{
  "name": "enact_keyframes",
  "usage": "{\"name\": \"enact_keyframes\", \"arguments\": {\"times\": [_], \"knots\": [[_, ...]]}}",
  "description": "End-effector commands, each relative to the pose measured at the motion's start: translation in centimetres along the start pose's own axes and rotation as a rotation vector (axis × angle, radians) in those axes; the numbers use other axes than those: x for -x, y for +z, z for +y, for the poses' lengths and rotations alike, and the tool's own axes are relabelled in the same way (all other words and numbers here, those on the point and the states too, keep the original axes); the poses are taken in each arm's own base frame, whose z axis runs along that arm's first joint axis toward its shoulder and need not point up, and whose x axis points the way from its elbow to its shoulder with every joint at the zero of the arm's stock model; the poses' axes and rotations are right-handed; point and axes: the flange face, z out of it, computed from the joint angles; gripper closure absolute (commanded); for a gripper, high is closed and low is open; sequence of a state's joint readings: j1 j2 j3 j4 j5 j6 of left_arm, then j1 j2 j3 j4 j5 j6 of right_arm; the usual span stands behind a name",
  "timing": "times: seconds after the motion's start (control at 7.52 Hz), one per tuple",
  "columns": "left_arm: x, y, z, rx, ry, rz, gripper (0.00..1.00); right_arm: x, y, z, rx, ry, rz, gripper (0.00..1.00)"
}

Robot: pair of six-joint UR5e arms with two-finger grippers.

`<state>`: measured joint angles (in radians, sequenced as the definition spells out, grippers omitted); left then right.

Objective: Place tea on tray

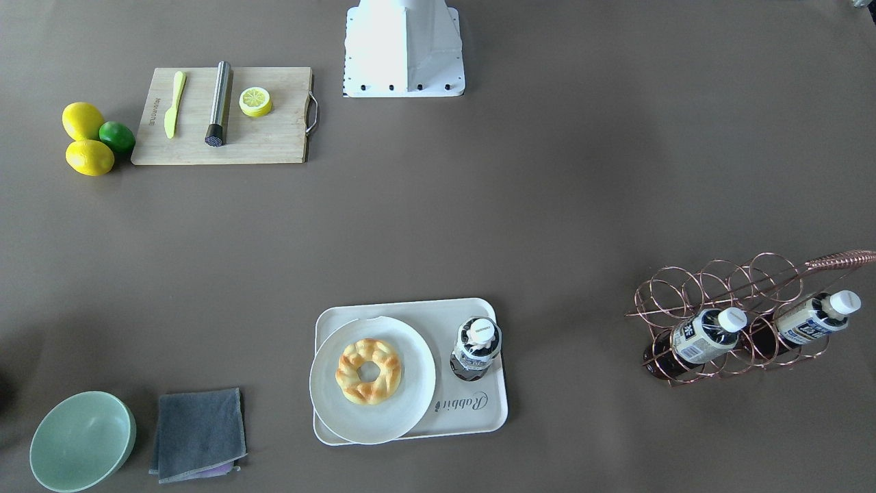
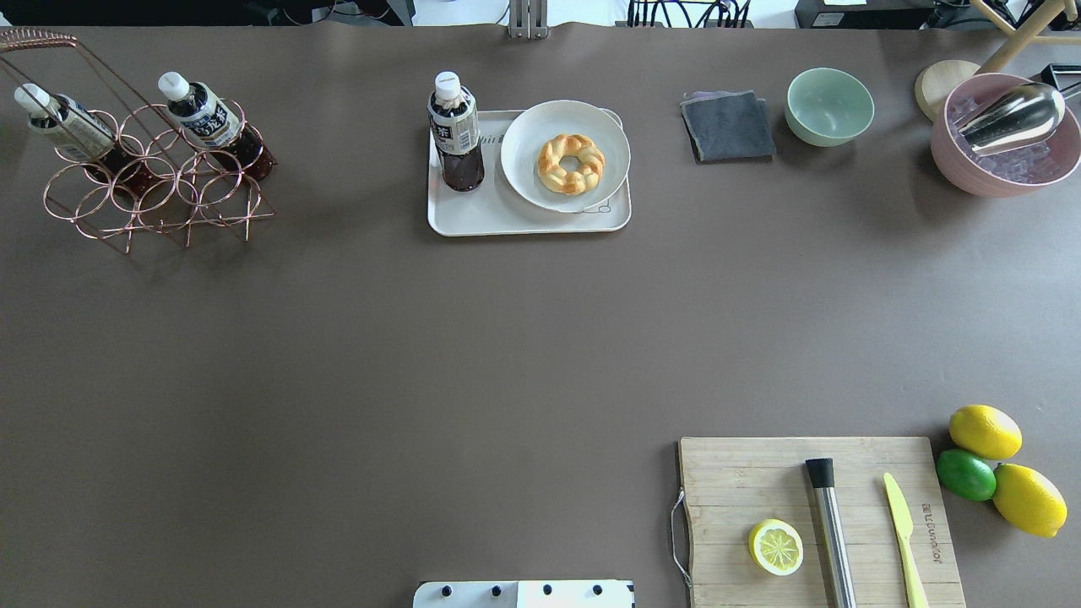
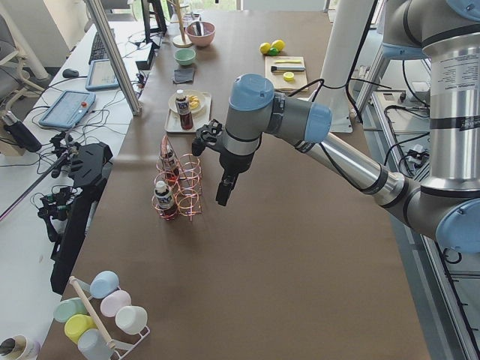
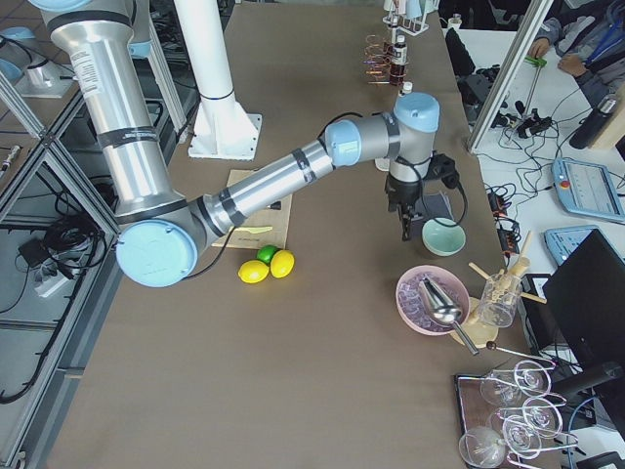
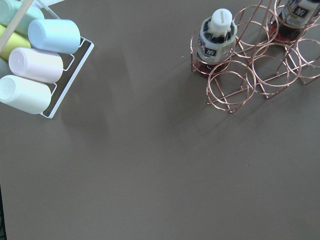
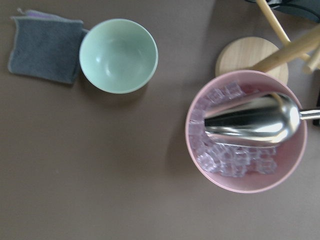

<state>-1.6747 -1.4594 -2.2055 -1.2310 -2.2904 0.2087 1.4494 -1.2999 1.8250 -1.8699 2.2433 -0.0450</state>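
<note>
One tea bottle [image 1: 475,348] stands upright on the cream tray [image 1: 472,411], beside the round plate; it also shows in the overhead view [image 2: 456,131] on the tray [image 2: 473,215]. Two more tea bottles [image 2: 63,122] [image 2: 203,110] stand in a copper wire rack [image 2: 160,211]. My left gripper [image 3: 223,191] hangs above the table beside the rack and shows only in the exterior left view; I cannot tell if it is open or shut. My right gripper [image 4: 405,227] hangs above the green bowl and shows only in the exterior right view; I cannot tell its state. Neither holds anything that I can see.
A white plate [image 2: 528,173] with a twisted ring pastry [image 2: 572,163] fills the tray's right part. A grey cloth [image 2: 726,125], a green bowl [image 2: 829,105] and a pink bowl of ice with a scoop [image 2: 1005,135] stand at the far right. A cutting board [image 2: 819,519] and lemons [image 2: 984,431] lie near right.
</note>
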Motion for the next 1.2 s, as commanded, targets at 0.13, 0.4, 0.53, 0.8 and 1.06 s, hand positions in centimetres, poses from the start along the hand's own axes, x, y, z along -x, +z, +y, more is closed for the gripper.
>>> {"name": "enact_keyframes", "arguments": {"times": [0.13, 0.4, 0.53, 0.8, 1.06], "knots": [[1.8, 2.2, 1.7, 0.036, -0.057, 0.077, 0.03, -15.8, 1.9, 14.7, 0.064, 0.007, 0.008, 0.00], [5.5, 4.5, 2.8, 0.079, -0.133, 0.072, 0.03, -16.6, 1.2, 15.4, 0.052, 0.020, 0.015, 0.00], [7.1, 6.0, 4.4, 0.125, -0.165, 0.037, 0.03, -16.7, 1.3, 15.5, 0.052, 0.023, 0.013, 0.00], [8.9, 8.7, 6.3, 0.141, -0.173, 0.036, 0.03, -16.7, 1.1, 15.3, 0.050, 0.022, 0.014, 0.00], [9.7, 9.4, 6.7, 0.132, -0.157, 0.013, 0.03, -16.7, 1.2, 15.4, 0.050, 0.024, 0.007, 0.00]]}}
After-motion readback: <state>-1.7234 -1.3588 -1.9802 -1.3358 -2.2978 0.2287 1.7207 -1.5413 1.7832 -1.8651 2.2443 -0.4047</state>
